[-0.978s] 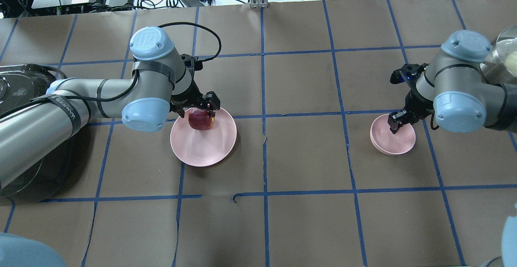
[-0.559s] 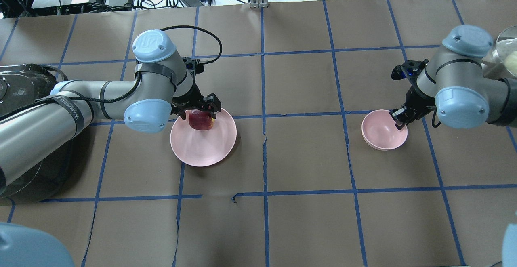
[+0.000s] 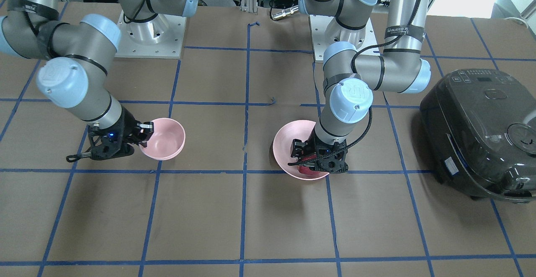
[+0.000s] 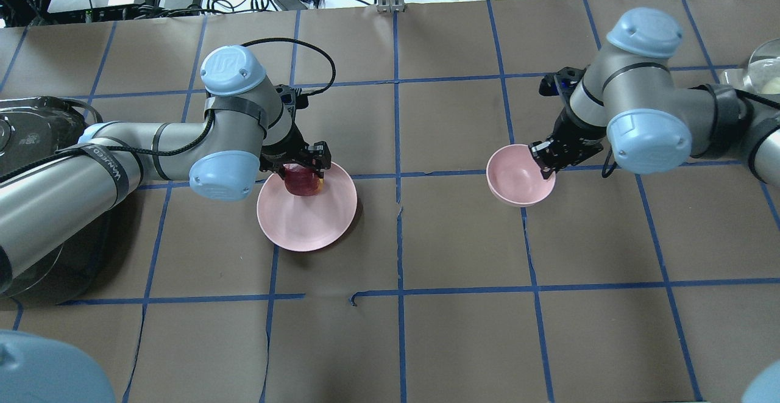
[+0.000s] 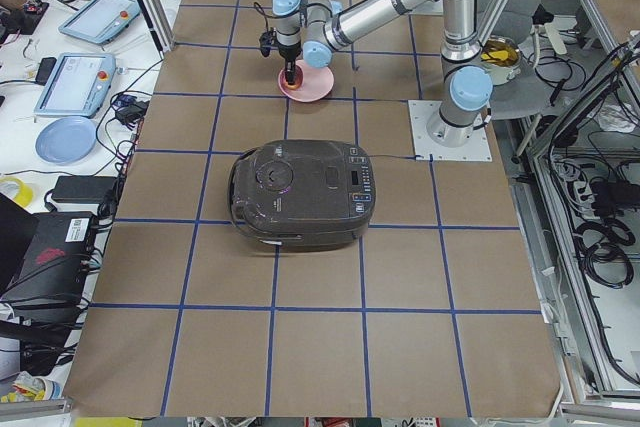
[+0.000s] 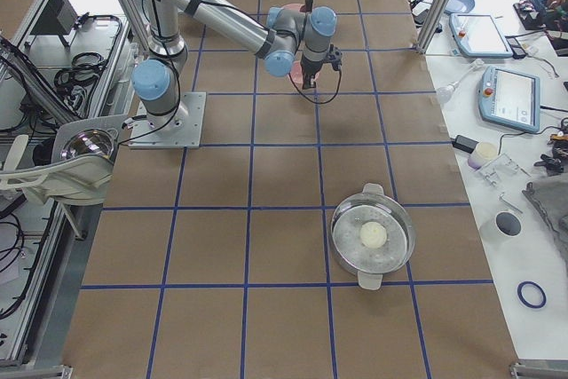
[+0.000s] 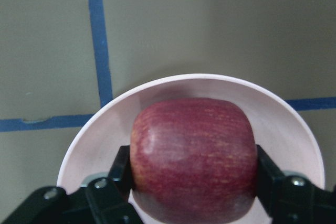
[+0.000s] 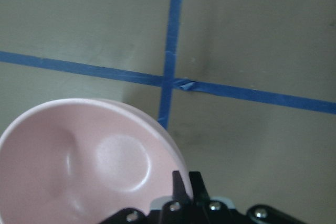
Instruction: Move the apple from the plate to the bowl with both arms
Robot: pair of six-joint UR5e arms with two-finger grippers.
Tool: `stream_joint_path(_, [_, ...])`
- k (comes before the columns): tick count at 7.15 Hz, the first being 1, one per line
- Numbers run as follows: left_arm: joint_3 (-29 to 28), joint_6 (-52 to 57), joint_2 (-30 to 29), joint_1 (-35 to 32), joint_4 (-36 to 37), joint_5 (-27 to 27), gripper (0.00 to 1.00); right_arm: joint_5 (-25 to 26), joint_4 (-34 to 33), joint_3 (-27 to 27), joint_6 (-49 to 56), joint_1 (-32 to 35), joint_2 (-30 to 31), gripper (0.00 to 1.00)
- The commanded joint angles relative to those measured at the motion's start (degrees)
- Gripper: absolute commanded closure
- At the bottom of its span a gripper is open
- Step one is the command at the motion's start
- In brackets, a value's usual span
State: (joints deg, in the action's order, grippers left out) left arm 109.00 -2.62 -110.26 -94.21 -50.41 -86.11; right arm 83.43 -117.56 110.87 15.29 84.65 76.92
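The dark red apple (image 4: 301,181) sits between the fingers of my left gripper (image 4: 303,171), which is shut on it, low over the far part of the wide pink plate (image 4: 308,220). The left wrist view shows the apple (image 7: 194,158) clamped on both sides, with the plate's rim (image 7: 210,78) behind it. My right gripper (image 4: 544,162) is shut on the right rim of the small pink bowl (image 4: 517,177) and holds it right of the table's middle. The bowl (image 8: 89,166) is empty. The front view shows the bowl (image 3: 165,141) and the plate (image 3: 284,147) about one grid square apart.
A black rice cooker (image 4: 30,147) stands at the left end of the table, behind my left arm. A steel pot (image 6: 373,237) with a pale ball inside stands at the right end. Cables and devices lie beyond the far edge.
My right arm has carried the bowl leftward and a little farther away, towards the table's middle. My left gripper has just closed on the apple over the plate, hardly moving.
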Motion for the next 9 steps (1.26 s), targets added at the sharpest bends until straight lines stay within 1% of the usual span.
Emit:
stream_joint_path(1, [-0.7, -0.3, 2.1, -0.1, -0.7, -0.2, 0.96, -5.8, -0.4, 1.4, -1.8, 5.3, -0.6, 1.0])
stream_joint_path(3, [-3.2, 0.2, 4.6, 1.0, -7.0, -0.9, 0.99, -6.1, -2.1, 3.9, -1.6, 6.0, -1.3, 1.0])
stream_joint_path(4, [-5.3, 0.4, 5.1, 1.0, -9.7, -1.0, 1.0, -5.9, -4.4, 5.4, -1.6, 6.1, -1.8, 1.0])
stream_joint_path(5, [-5.6, -0.2, 4.8, 0.4, -9.9, -1.0, 1.0, -5.6, -6.1, 5.8, -1.5, 6.0, -1.7, 0.9])
stream_joint_path(6, [-5.6, -0.3, 5.1, -0.1, -9.9, -0.9, 1.0, -5.4, -6.0, 5.8, -1.7, 6.0, -1.9, 0.74])
stream_joint_path(7, [-5.6, -2.5, 4.6, -1.4, -9.6, -0.6, 1.0, -5.4, -6.3, 5.6, -1.7, 6.0, -1.9, 0.28])
stream_joint_path(8, [-5.6, -3.8, 4.4, -2.5, -9.3, -0.7, 1.0, -5.3, -6.3, 5.1, -2.0, 5.6, -1.6, 0.0])
stream_joint_path(9, [-5.6, -4.3, 4.4, -2.9, -9.2, -0.6, 1.0, -5.1, -5.3, 4.4, -2.9, 5.2, -0.8, 0.0])
